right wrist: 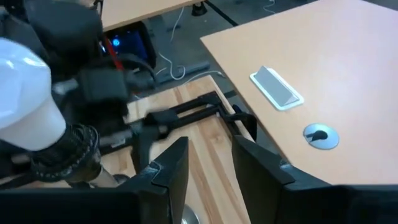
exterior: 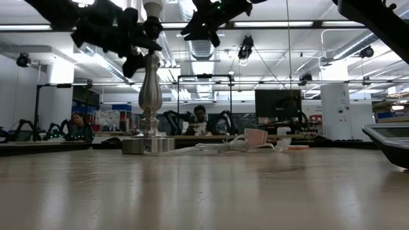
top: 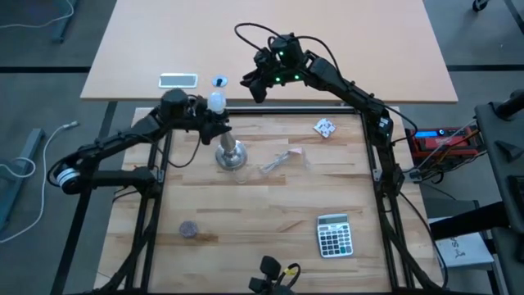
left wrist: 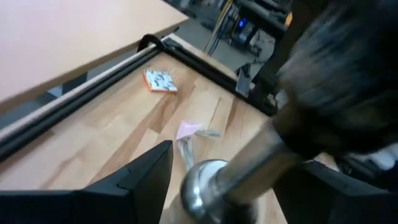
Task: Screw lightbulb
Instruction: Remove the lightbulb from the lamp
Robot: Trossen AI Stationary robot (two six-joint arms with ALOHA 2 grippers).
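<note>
- The left gripper (top: 214, 119) sits at the top of the silver stand (top: 230, 155), with its fingers (left wrist: 146, 177) on either side of the stem; whether they are clamped or loose cannot be told from these views.
- The lightbulb (top: 216, 102) is perched on the top of the stand, white globe up, its grey screw base (right wrist: 68, 149) sitting in the socket just above the left gripper.
- In the low view the bulb (exterior: 152, 7) shows at the tip of the stand's stem (exterior: 149, 83), with the left gripper's dark body beside it.
- The stand's round foot rests on the wooden tabletop (top: 262, 213), toward its far-left part.
- The right gripper (top: 255, 84) hovers near the tabletop's far edge, beside the bulb and apart from it; its fingers (right wrist: 171, 165) are spread with nothing between them.
- A clear plastic wrapper (top: 282, 161) lies just beside the stand's foot.
- A crumpled patterned paper scrap (top: 324, 128) lies near the far-right corner.
- A calculator (top: 335, 235) lies toward the near-right part.
</note>
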